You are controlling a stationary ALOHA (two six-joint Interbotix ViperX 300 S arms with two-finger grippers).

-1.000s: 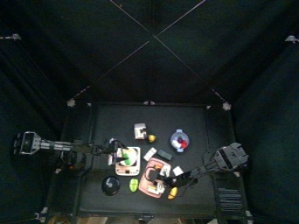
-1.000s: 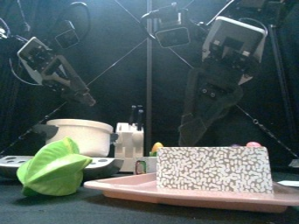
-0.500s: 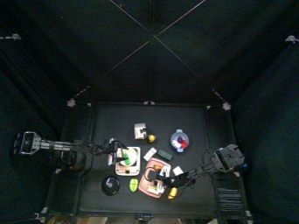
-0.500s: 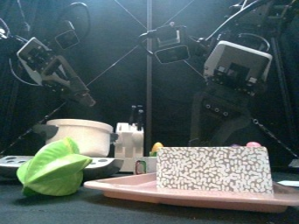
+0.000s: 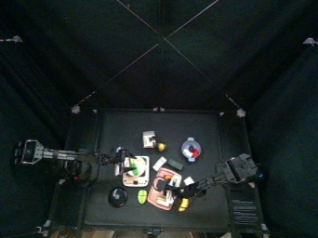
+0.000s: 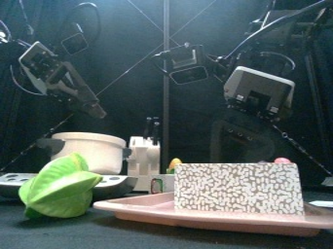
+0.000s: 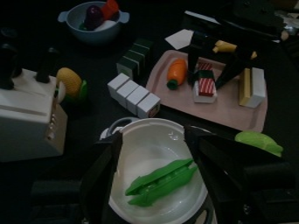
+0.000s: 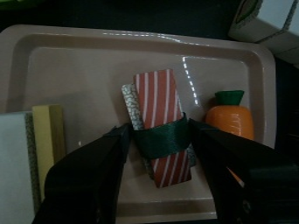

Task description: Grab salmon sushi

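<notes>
The salmon sushi (image 8: 156, 103) is a small orange-red piece with white stripes and a dark green band. It lies on the pink board (image 8: 140, 39). My right gripper (image 8: 163, 153) is open just above it, one jaw on each side. The sushi also shows in the left wrist view (image 7: 205, 79) under the right arm. My left gripper (image 7: 158, 171) is open over a white bowl (image 7: 140, 144) holding a green pea pod (image 7: 163, 175). In the top view the right gripper (image 5: 192, 191) is over the board's middle and the left gripper (image 5: 125, 165) is left of the board.
An orange carrot (image 8: 232, 122) lies beside the sushi, and a yellow piece (image 8: 47, 131) on its other side. A speckled block (image 6: 239, 188) stands on the board, a green leaf (image 6: 58, 187) at front left. A bowl of fruit (image 7: 93, 19) is farther back.
My right arm has come lower over the pink board. The left arm has not moved.
</notes>
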